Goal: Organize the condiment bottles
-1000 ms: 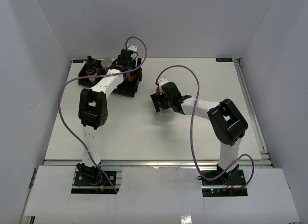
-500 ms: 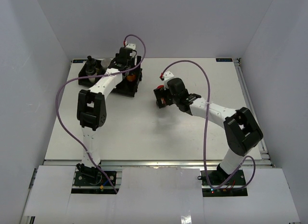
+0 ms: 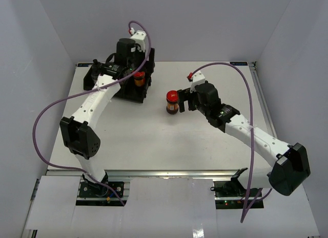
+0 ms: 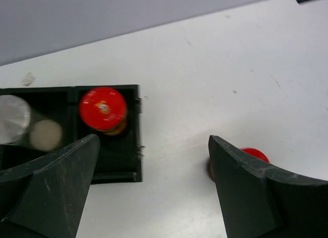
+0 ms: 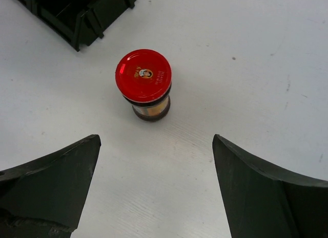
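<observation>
Two red-lidded jars stand well apart. The loose jar [image 5: 143, 84] sits upright on the bare white desk [image 5: 266, 59]. The stowed jar [image 4: 102, 109] occupies an end compartment of the black tray [image 3: 145, 90], with a silver-lidded jar [image 4: 13, 119] in the neighbouring compartment. The right gripper [image 5: 156, 138] hovers just beside the loose jar, jaws spread wide and empty. The left gripper [image 4: 154, 141] hangs above the tray's end, jaws likewise apart, holding nothing.
</observation>
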`<action>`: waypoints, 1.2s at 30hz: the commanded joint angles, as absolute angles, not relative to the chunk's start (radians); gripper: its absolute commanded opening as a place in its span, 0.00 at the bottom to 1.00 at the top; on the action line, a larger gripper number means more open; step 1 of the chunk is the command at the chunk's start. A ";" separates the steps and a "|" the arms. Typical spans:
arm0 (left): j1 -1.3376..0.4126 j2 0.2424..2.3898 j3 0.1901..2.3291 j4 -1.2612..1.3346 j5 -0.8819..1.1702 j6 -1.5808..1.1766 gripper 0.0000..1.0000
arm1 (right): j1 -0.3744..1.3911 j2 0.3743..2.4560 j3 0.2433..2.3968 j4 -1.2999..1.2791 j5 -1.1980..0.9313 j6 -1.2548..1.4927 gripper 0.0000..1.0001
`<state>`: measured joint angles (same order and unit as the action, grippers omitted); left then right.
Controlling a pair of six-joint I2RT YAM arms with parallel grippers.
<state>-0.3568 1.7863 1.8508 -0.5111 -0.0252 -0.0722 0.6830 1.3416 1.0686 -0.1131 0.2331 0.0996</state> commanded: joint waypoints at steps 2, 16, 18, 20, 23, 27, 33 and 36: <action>-0.573 1.769 1.795 -0.588 0.037 -0.020 0.98 | 0.655 1.232 0.977 -0.143 0.376 0.129 0.96; -0.730 1.931 1.821 -0.655 -0.070 -0.016 0.98 | 0.323 0.990 0.793 -0.105 0.383 0.169 0.96; -0.732 1.946 1.821 -0.654 -0.075 -0.020 0.98 | 0.317 0.977 0.786 -0.101 0.371 0.172 0.95; -0.732 1.961 1.819 -0.655 -0.094 -0.026 0.98 | 0.316 0.972 0.783 -0.097 0.364 0.173 0.95; -0.732 1.985 1.825 -0.664 -0.112 -0.031 0.98 | 0.315 0.969 0.786 -0.097 0.363 0.168 0.95; -0.732 2.020 1.829 -0.658 -0.130 -0.029 0.98 | 0.313 0.960 0.785 -0.094 0.353 0.164 0.95; -0.732 2.048 1.829 -0.633 -0.160 -0.021 0.98 | 0.311 0.951 0.777 -0.087 0.343 0.156 0.95; -0.732 2.058 1.834 -0.627 -0.171 -0.016 0.98 | 0.313 0.953 0.776 -0.084 0.339 0.155 0.95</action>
<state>-0.7286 2.0592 1.8149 -0.6424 -0.1444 -0.0224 0.3178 0.9696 0.7870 -0.1463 0.3472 0.1588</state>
